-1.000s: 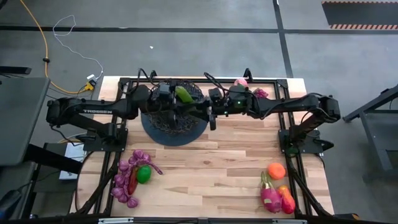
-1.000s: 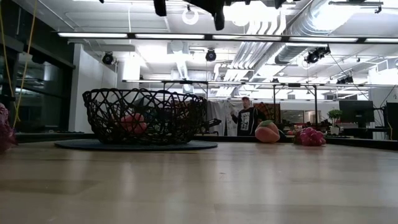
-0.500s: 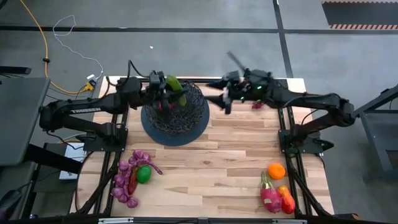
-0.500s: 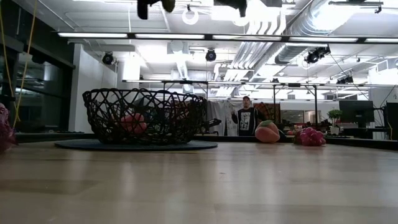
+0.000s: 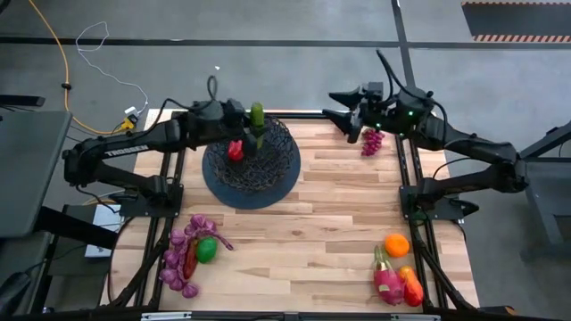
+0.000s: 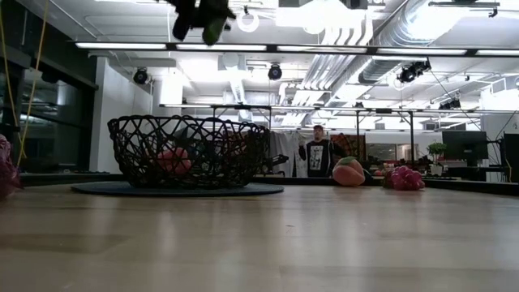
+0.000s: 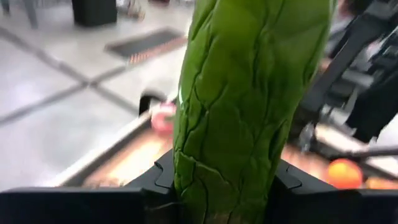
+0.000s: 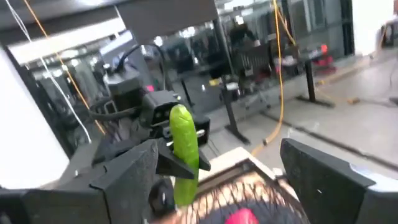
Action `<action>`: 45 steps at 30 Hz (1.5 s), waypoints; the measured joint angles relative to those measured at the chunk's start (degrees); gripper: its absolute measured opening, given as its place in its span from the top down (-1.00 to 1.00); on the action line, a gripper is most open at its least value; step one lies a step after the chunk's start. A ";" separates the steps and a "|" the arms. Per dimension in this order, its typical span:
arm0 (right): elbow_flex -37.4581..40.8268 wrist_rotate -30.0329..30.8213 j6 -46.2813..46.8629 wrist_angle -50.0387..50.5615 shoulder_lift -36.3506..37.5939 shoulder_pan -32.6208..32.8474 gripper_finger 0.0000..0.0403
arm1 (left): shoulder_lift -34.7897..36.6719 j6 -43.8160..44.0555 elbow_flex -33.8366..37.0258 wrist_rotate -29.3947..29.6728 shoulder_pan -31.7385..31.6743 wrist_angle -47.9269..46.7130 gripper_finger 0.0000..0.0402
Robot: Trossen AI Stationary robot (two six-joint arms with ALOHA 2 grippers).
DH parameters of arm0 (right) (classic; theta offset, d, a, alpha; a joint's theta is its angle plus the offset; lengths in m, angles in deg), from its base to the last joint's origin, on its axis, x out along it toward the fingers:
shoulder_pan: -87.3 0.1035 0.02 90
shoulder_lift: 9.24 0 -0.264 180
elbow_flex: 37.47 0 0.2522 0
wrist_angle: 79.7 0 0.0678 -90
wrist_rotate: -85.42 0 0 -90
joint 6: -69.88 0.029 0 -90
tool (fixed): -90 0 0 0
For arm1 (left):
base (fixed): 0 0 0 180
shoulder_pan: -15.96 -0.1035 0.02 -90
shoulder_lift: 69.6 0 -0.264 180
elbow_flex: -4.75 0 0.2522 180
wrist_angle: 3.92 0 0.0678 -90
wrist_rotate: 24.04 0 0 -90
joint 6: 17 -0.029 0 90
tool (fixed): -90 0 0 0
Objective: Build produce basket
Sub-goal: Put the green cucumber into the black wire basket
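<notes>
The black wire basket (image 5: 251,165) (image 6: 188,152) stands on its dark round base at the table's far left. A red fruit (image 5: 235,150) lies in it. Above the basket's far part hangs a green cucumber (image 5: 257,123) (image 8: 185,152), with my left gripper (image 5: 251,125) (image 7: 221,186) shut on it. My right gripper (image 5: 333,105) (image 8: 230,180) stands open and holds nothing. It is high near the far edge, to the right of the basket. Purple grapes (image 5: 371,141) lie on the table below my right arm. My left gripper pinches the cucumber's bumpy sides (image 7: 186,180) between its two fingers, which lie across it. The fingers come about level from the table's left. The cucumber stands roughly upright in the hold, lifted clear above the basket's rim (image 8: 261,186).
Near the front left lie purple onions (image 5: 178,259), a green lime (image 5: 206,251) and a red piece. At the front right are an orange (image 5: 397,244), a pink fruit (image 5: 387,283) and a red-orange mango (image 5: 411,287). A peach (image 6: 349,172) sits at the far edge. A person (image 6: 321,152) stands far behind.
My right gripper has drawn back from over the basket toward the table's far right and has risen. My left gripper has stayed over the basket and tipped up toward level. The cucumber in it has swung from slanting to roughly upright.
</notes>
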 joint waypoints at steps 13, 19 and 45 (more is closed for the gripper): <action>0.00 0.12 1.94 7.18 -0.16 -0.03 -0.64 | -12.90 9.31 0.01 -2.58 -5.33 -14.95 0.44; 0.00 0.12 2.01 8.37 -0.91 -0.03 -0.64 | -21.71 7.90 0.03 -2.24 -6.88 -22.85 0.44; 0.01 0.18 3.45 9.85 -2.04 -0.03 -0.64 | -32.69 -2.03 0.05 4.78 -10.63 -23.75 0.03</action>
